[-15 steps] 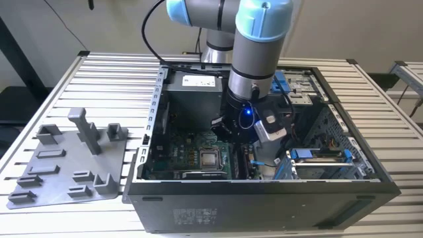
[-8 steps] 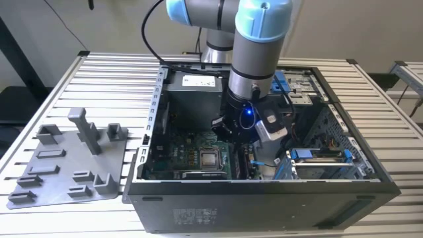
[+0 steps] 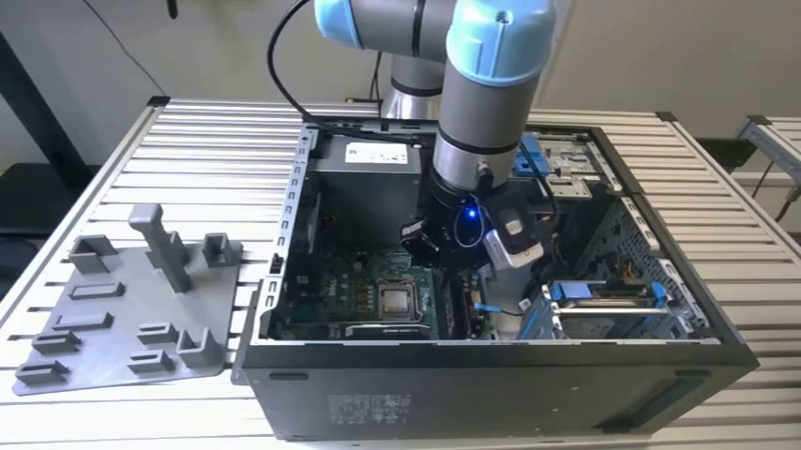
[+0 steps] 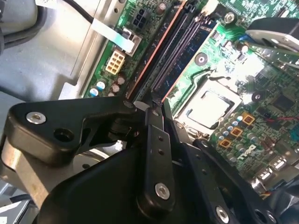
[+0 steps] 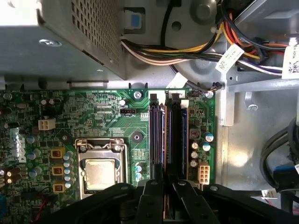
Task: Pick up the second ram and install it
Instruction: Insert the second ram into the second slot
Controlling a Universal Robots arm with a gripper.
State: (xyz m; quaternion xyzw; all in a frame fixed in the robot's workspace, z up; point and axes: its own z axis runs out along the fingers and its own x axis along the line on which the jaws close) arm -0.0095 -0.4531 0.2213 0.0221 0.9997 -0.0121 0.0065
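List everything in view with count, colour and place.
table: one, white, slatted.
computer case: one, black, open, on the table.
holder plate: one, grey, on the table beside the case.
motherboard: one, green, inside the case.
processor: one, silver, on the motherboard.
power supply: one, grey, inside the case.
cables: several, mixed colours, beside the power supply.
memory sticks: two, dark, upright beside the processor.
arm: one, grey and blue, reaching into the case.
gripper: one, black, over the memory sticks.

My arm (image 3: 482, 122) reaches steeply down into the computer case (image 3: 501, 384); my gripper (image 5: 167, 181) points at its floor, jaws nearly together, seemingly pinching the second ram (image 5: 164, 140).
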